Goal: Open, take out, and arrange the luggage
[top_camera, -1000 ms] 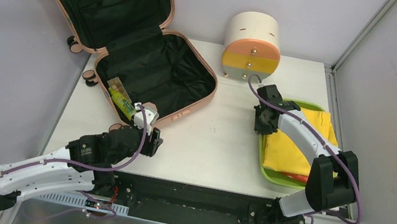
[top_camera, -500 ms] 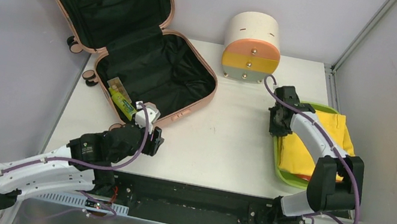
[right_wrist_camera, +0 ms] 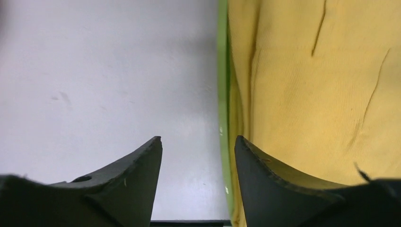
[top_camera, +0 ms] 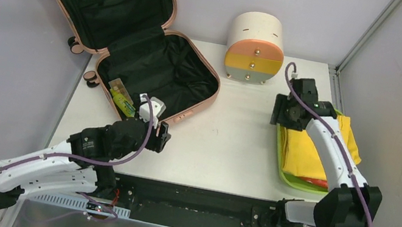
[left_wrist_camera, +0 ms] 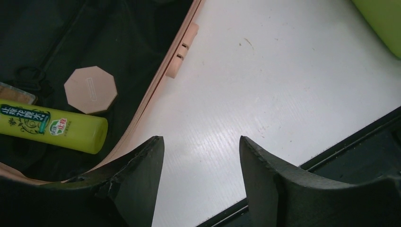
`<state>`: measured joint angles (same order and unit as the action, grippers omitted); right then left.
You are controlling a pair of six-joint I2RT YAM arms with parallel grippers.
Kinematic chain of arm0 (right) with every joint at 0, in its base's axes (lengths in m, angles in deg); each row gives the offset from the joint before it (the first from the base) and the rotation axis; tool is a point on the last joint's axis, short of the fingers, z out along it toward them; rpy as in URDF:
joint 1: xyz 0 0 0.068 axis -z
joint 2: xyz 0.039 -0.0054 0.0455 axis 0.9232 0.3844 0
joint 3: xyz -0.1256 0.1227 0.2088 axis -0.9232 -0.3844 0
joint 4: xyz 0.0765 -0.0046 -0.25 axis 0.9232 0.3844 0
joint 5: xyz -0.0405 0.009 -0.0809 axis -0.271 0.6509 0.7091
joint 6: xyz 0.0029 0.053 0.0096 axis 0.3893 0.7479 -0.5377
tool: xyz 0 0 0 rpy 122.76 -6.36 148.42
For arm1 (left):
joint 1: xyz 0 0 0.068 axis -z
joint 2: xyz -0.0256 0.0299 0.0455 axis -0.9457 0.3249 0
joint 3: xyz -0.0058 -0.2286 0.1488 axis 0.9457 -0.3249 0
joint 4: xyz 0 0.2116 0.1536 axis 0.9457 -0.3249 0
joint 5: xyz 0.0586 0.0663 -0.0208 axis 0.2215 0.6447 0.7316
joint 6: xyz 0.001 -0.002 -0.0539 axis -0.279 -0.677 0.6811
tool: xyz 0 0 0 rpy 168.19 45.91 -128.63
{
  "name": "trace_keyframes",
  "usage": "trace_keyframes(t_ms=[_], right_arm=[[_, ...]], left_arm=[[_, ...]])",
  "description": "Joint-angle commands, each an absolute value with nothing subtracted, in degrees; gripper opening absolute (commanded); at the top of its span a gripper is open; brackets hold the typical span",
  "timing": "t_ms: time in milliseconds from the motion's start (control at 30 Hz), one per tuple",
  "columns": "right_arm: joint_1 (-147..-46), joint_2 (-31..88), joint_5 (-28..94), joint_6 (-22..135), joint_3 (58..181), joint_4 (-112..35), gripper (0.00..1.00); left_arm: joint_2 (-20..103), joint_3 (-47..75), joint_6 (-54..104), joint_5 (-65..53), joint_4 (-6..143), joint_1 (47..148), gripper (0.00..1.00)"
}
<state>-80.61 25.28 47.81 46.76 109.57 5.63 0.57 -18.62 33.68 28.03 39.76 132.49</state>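
Reaching in for the green bottle (left_wrist_camera: pixel 52 127) looks dicey to us: it's round, tucked against the near wall of the luggage (top_camera: pixel 169 65) lying open at the far left of the table (top_camera: pixel 230 143), and a jaw could clip that pink rim and shove the shell. We see the left gripper (left_wrist_camera: pixel 201 139) with jaws spread and empty just right of that rim. The right gripper (right_wrist_camera: pixel 197 138) is also parted, holding nothing, straddling the left edge of the lime tray (right_wrist_camera: pixel 222 94).

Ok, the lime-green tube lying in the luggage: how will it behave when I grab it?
The tube looks round and lies on its side, so it may roll on the black lining. Its glossy plastic skin could slip in a light grip. It looks small, so probably light.
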Motion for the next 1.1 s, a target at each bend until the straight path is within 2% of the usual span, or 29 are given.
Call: trace_keyframes(t_ms=[0, 167, 367, 500, 700, 933, 1067], right_arm=[[-80.3, 23.7, 40.9, 55.4, 119.2, 6.2, 0.61], [-80.3, 27.9, 30.3, 68.0, 123.9, -4.7, 0.58], [-81.2, 33.3, 33.7, 76.4, 125.9, -18.0, 0.53], [-81.5, 39.5, 34.5, 76.1, 132.7, -20.5, 0.51], [-82.7, 48.0, 37.2, 71.0, 141.4, -21.7, 0.5], [-82.7, 55.5, 42.7, 68.4, 148.9, -19.9, 0.51], [-82.7, 58.4, 42.7, 68.1, 151.3, -19.9, 0.49]], left_arm=[[3.5, -12.9, 33.4, 31.8, 36.8, 131.4, 0.62], [9.4, -8.3, 34.3, 21.7, 33.5, 120.9, 0.62], [7.2, -7.3, 37.5, 18.8, 31.2, 109.8, 0.64], [4.0, -8.4, 36.2, 19.1, 31.1, 108.2, 0.67], [2.8, -9.0, 31.1, 12.9, 31.0, 107.9, 0.66], [3.2, -10.3, 32.6, 10.4, 31.0, 107.8, 0.66], [4.0, -11.1, 35.5, 7.9, 31.1, 107.8, 0.66]])
